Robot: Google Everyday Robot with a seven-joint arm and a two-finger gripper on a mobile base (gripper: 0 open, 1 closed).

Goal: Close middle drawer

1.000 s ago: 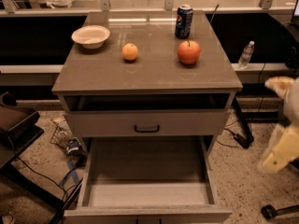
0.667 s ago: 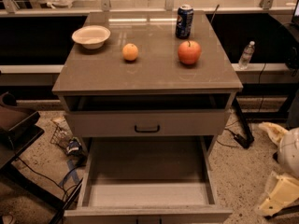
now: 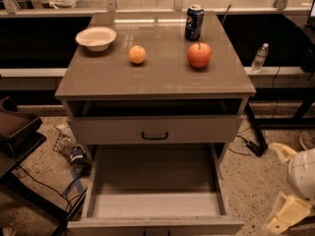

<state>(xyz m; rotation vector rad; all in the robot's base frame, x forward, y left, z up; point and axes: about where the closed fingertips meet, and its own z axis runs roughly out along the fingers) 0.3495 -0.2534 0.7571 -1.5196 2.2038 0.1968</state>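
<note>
The middle drawer (image 3: 155, 225) is pulled far out toward me, its empty grey-beige inside showing and its low front panel at the bottom edge of the view. The taller-fronted top drawer (image 3: 155, 130) above it, with a dark bar handle, stands slightly out from the cabinet. My gripper (image 3: 286, 214), cream-coloured, hangs at the lower right under the white arm (image 3: 302, 173). It is to the right of the open drawer's front corner and apart from it. The lowest drawer is hidden.
On the cabinet top (image 3: 108, 77) stand a white bowl (image 3: 96, 37), an orange (image 3: 137, 54), a red apple (image 3: 199, 55) and a soda can (image 3: 194, 22). A water bottle (image 3: 259, 58) is at the right. Cables (image 3: 253, 144) lie on the floor, and a dark object (image 3: 17, 132) is at the left.
My arm and gripper have dropped from mid-height at the right edge to the lower right corner. The drawers and the things on top have not moved.
</note>
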